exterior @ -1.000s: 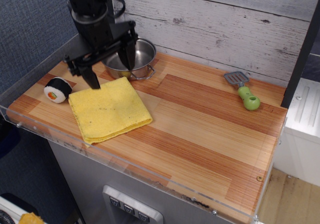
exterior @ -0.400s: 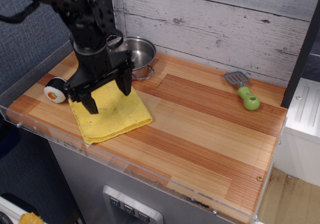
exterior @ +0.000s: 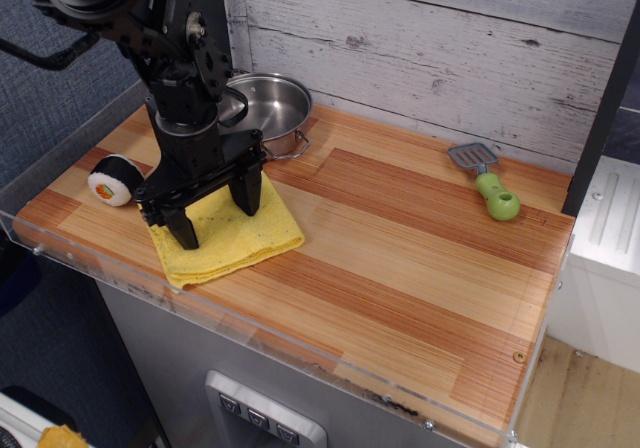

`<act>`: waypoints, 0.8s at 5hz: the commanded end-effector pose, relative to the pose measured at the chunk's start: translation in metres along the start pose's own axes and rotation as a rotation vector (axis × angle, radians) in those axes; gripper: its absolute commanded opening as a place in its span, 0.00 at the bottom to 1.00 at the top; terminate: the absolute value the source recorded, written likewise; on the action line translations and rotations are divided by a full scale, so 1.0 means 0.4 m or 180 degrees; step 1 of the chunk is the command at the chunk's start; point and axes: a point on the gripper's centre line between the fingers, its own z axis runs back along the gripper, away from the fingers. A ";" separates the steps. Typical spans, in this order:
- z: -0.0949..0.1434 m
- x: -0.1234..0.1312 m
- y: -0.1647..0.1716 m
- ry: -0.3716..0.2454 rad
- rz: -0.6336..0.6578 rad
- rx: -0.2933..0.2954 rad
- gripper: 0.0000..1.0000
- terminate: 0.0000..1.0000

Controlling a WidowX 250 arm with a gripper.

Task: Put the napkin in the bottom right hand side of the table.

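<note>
The yellow napkin (exterior: 232,236) lies folded on the left part of the wooden table (exterior: 400,258), near the front rim. My black gripper (exterior: 217,220) is down on it with its jaws spread open, one fingertip near the napkin's left edge and the other near its middle. Both fingertips seem to touch or press into the cloth. The arm hides the napkin's back part.
A steel pot (exterior: 268,110) stands at the back left, right behind the arm. A sushi roll toy (exterior: 112,179) lies left of the napkin. A green-handled spatula (exterior: 488,182) lies at the back right. A clear acrylic rim (exterior: 300,353) runs along the table's front edge.
The gripper has come almost straight down onto the napkin. The napkin looks slightly bunched under it. The other objects have not moved.
</note>
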 end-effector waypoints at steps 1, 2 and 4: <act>-0.022 -0.011 0.008 0.0007 0.0054 0.0051 1.00 0.00; -0.016 -0.044 -0.007 0.0035 0.0007 0.0011 1.00 0.00; 0.003 -0.178 -0.057 0.0137 -0.0262 -0.0073 1.00 0.00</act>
